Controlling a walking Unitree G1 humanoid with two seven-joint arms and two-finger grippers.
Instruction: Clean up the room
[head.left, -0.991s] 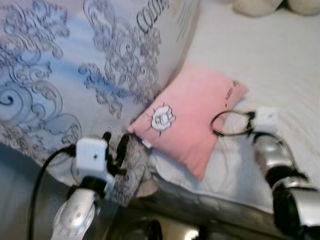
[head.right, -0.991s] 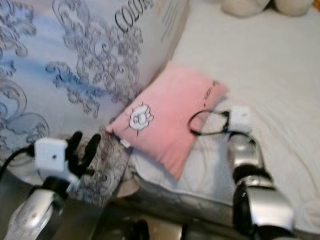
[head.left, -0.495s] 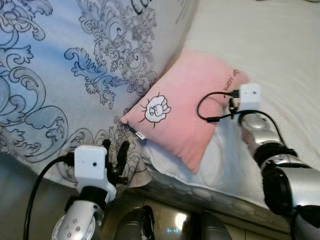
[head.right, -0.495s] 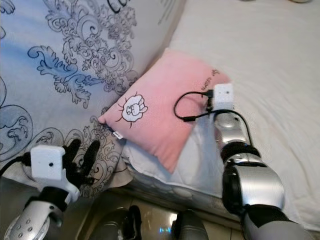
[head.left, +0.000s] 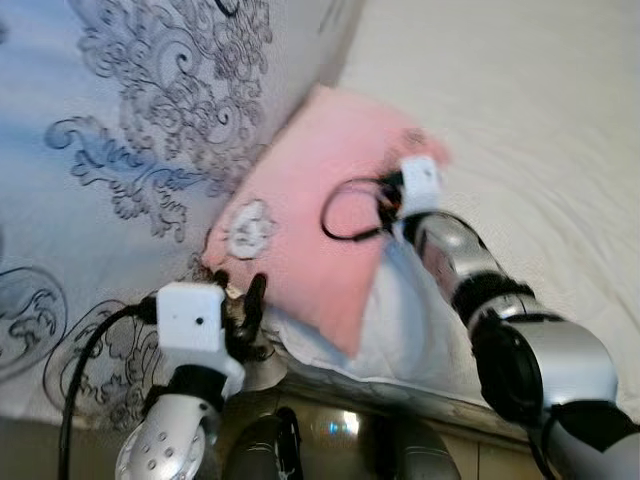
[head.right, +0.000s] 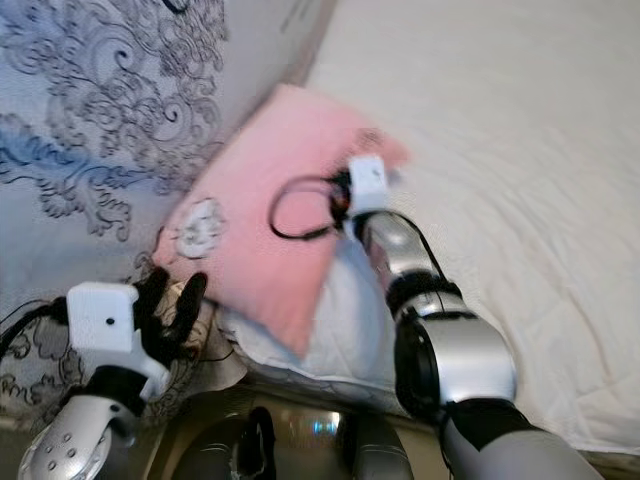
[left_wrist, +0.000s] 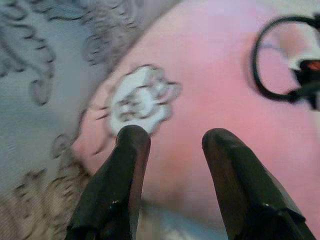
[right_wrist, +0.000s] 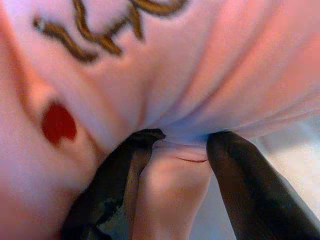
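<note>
Pink pillow (head.left: 310, 215) at bed (head.left: 540, 150) edge: right tool (right_wrist: 172, 150) pinches only a corner fold (thin bite); left tool (left_wrist: 170, 145) released nearby. Lifting could slip it off.

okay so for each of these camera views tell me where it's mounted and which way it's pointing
Left and right eye views: on the head, looking down at the pink pillow on the bed, patterned duvet beside it; both silver arms show.
Left wrist view: along the open left gripper toward the pillow's white emblem.
Right wrist view: close up, right gripper pinching a fold of pillow fabric.
All views share the pillow.
</note>
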